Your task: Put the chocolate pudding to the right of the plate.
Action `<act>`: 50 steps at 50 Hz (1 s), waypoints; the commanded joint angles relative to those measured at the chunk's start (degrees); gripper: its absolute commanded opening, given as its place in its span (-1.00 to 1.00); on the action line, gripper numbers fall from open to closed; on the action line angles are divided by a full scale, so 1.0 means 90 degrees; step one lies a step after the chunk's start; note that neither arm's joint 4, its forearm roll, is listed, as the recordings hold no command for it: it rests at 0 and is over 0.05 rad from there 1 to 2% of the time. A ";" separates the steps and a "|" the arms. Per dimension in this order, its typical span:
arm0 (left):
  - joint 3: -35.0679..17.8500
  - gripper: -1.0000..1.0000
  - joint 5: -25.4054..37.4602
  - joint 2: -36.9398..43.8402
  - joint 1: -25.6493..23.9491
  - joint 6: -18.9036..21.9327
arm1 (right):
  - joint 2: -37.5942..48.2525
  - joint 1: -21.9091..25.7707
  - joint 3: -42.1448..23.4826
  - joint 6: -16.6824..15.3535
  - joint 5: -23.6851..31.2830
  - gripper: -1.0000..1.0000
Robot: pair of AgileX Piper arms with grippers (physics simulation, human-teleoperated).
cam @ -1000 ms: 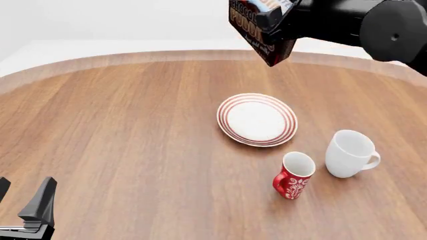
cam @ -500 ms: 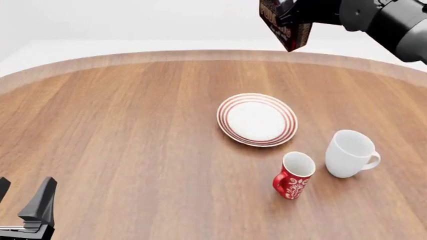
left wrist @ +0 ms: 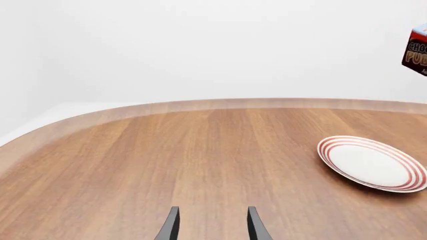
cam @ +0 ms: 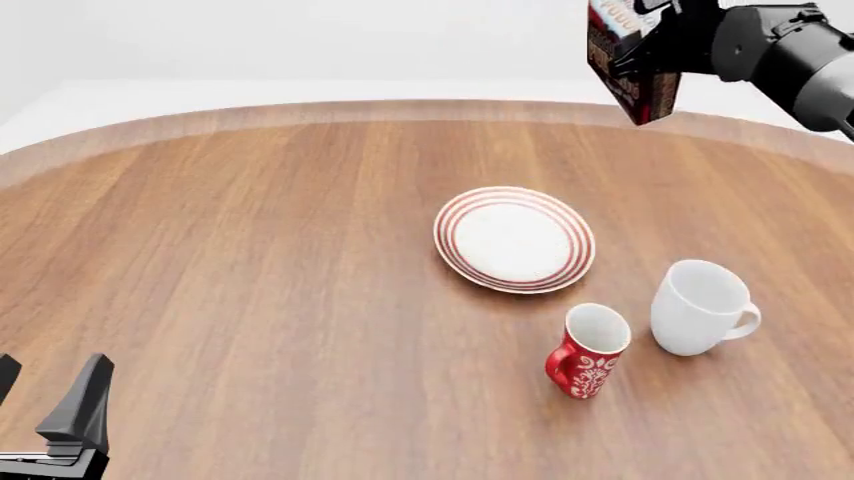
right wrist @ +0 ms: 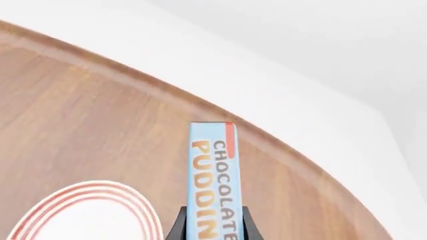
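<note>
The right hand [cam: 650, 55] had the chocolate pudding [cam: 631, 60] clamped between its fingers, carried high in the air above the far side of the tabletop [cam: 267, 260], beyond the plate [cam: 514, 238]. So the pickup looked done; the setting down was not. The spot right of the plate lay bare, with a white mug [cam: 699, 307] nearer. The left hand [cam: 54, 420] sat low, fingers apart, holding nothing.

chocolate pudding [right wrist: 212, 180]: light-blue, orange lettering | plate [cam: 515, 239]: white, red rings
</note>
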 commanded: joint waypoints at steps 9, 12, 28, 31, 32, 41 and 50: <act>0.0000 1.00 0.0000 0.0000 0.0000 0.0000 | 0.0996 -0.0889 0.0150 -0.0023 -0.0555 -1.00; 0.0000 1.00 0.0000 0.0000 0.0000 0.0000 | 0.1146 -0.0940 0.0174 -0.0009 -0.0629 -1.00; 0.0000 1.00 0.0000 0.0000 0.0000 0.0000 | 0.1397 -0.1206 0.0838 -0.0026 -0.1170 -1.00; 0.0000 1.00 0.0000 0.0000 0.0000 0.0000 | 0.1329 -0.1234 0.1023 -0.0043 -0.1291 -1.00; 0.0000 1.00 0.0000 0.0000 0.0000 0.0000 | 0.1338 -0.1262 0.1127 -0.0061 -0.1370 -1.00; 0.0000 1.00 0.0000 0.0000 0.0000 0.0000 | 0.1351 -0.1381 0.1472 -0.0166 -0.1625 -1.00; 0.0000 1.00 0.0000 0.0000 0.0000 0.0000 | 0.1343 -0.1504 0.1838 -0.0205 -0.1904 -1.00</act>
